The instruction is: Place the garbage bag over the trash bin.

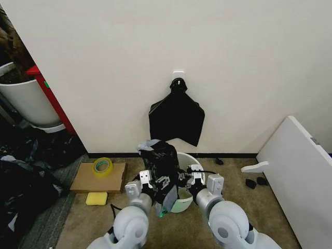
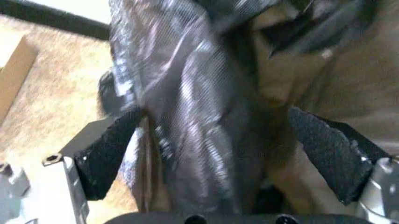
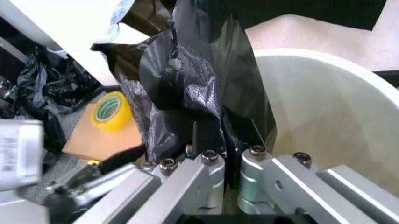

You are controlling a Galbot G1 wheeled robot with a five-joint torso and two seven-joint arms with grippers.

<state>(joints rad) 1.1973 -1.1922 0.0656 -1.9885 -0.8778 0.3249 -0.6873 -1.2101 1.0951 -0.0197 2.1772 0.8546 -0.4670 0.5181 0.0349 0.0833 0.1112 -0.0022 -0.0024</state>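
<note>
The trash bin (image 1: 190,161) is a small pale bucket on the carpet by the wall, between my two arms. The garbage bag (image 1: 160,158), glossy crinkled black film, stands bunched over the bin's left rim and down its side. My left gripper (image 1: 158,182) is open; in the left wrist view its black pads (image 2: 106,154) stand wide apart with the bag (image 2: 187,116) hanging loose between them. My right gripper (image 1: 188,175) is at the bin's left rim. Its fingers (image 3: 212,163) are shut on a fold of the bag (image 3: 193,70) beside the bin's wall (image 3: 324,107).
A yellow tape roll (image 1: 102,166) lies on flat cardboard (image 1: 98,179) to the left, with a yellow sponge (image 1: 96,198) in front. A flat black bundle (image 1: 176,116) hangs on the wall. A white board (image 1: 301,176) leans at the right. A large white tub (image 1: 26,101) and black bags (image 1: 21,181) crowd the left.
</note>
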